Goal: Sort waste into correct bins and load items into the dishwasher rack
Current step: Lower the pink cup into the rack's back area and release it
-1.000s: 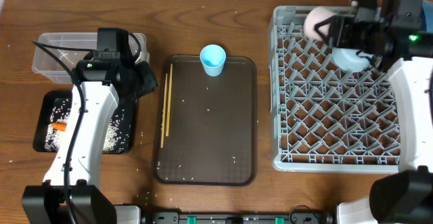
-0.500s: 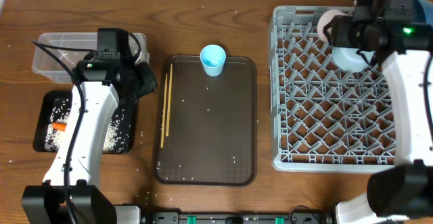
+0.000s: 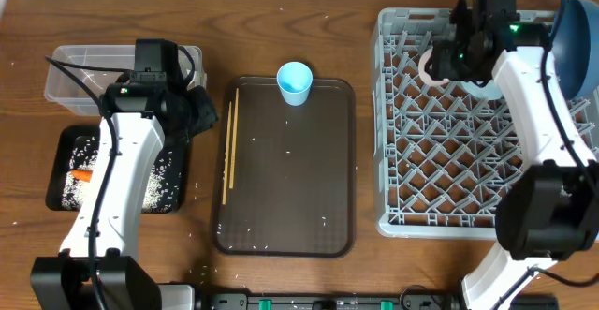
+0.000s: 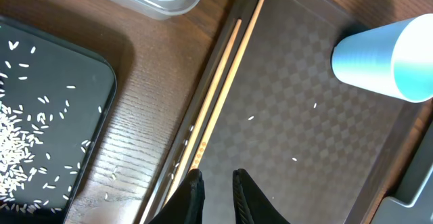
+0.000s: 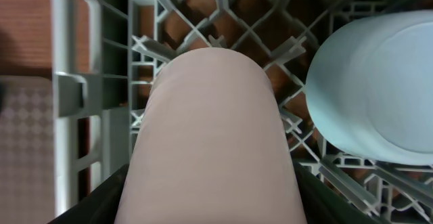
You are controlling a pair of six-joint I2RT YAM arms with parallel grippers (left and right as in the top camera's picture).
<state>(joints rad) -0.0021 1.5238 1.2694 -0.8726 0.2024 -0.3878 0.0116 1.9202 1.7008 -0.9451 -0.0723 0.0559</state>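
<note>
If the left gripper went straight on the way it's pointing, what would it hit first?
The left gripper would probably meet the bare floor of the brown serving tray, just beside the chopsticks; depth is unclear, so it might clip them.

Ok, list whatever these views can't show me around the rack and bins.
- Dark blue bowl: cut off by the overhead's right edge.
- Black tray middle: under the left arm, overhead.
- Right pincer fingertips: pink cup fills the right wrist view.
- Light blue bowl: partly under the right arm, overhead.
</note>
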